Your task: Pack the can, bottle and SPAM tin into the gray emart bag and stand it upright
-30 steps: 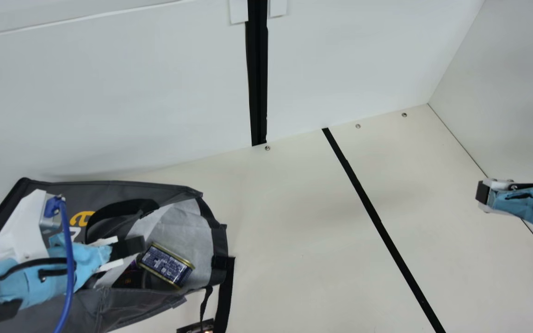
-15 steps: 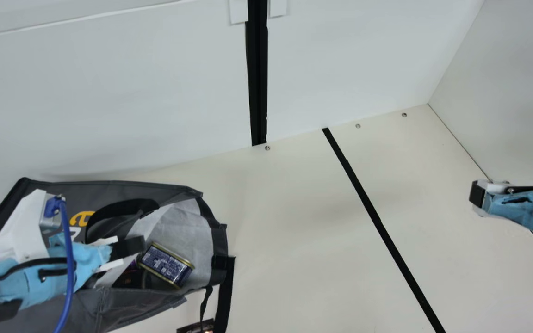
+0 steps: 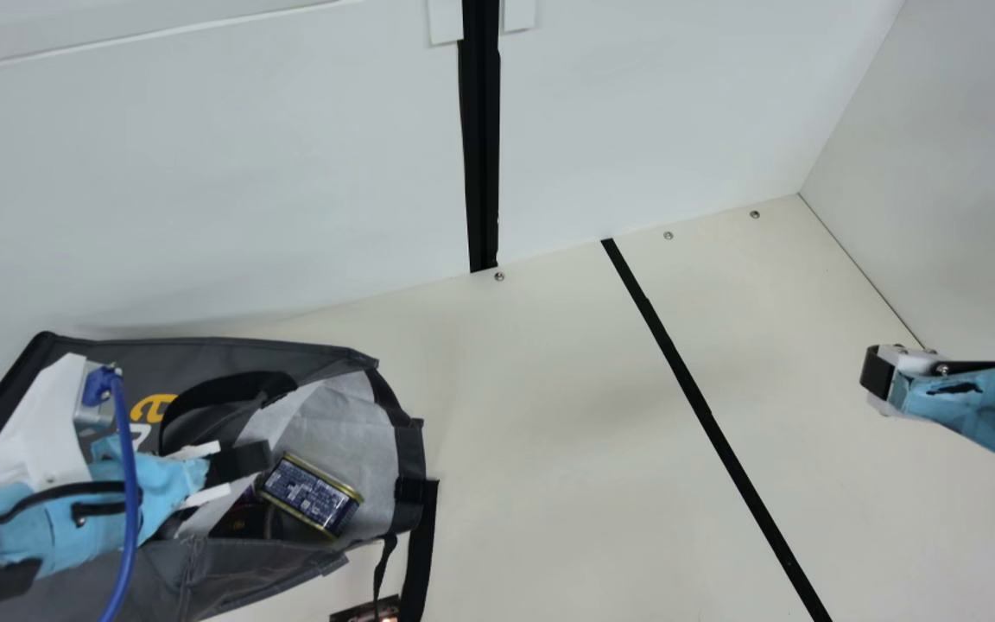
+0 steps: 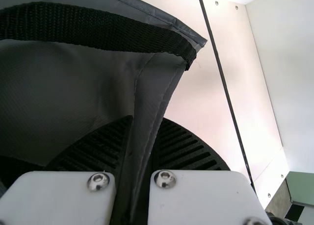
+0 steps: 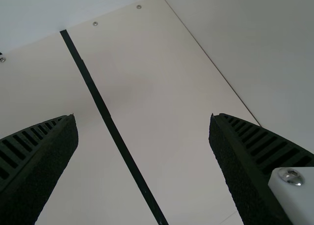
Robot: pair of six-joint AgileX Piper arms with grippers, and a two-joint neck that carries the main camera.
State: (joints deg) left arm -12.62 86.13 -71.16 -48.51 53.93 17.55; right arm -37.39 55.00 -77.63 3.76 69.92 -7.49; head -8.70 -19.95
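The rim of the gray bag (image 3: 247, 570) is held by the left end effector (image 3: 247, 460); in the left wrist view a fold of the fabric is seen pinched between the ribbed fingers of the left end effector (image 4: 147, 119). The bag is laid on its side on the counter (image 3: 549, 432), beneath and around the left end effector, with its mouth turned toward the side of the right end effector (image 3: 877, 371). Just beyond the tips of the left end effector, the SPAM tin (image 3: 309, 494) is seen inside the mouth, lying at a slant against the pale lining (image 3: 342, 402); whether it is touched by the fingers cannot be told. Close by, below the tin, a dark item (image 3: 243, 521) is partly hidden in the bag and cannot be identified. A black handle (image 3: 225, 389) is looped near the left end effector, and a black strap (image 3: 418, 540) is draped past the tin. The right end effector is held well apart from the bag, above the counter, and in the right wrist view its fingers are spread wide with nothing gripped. Between the two end effectors, the counter is crossed by a black stripe (image 3: 696, 397).
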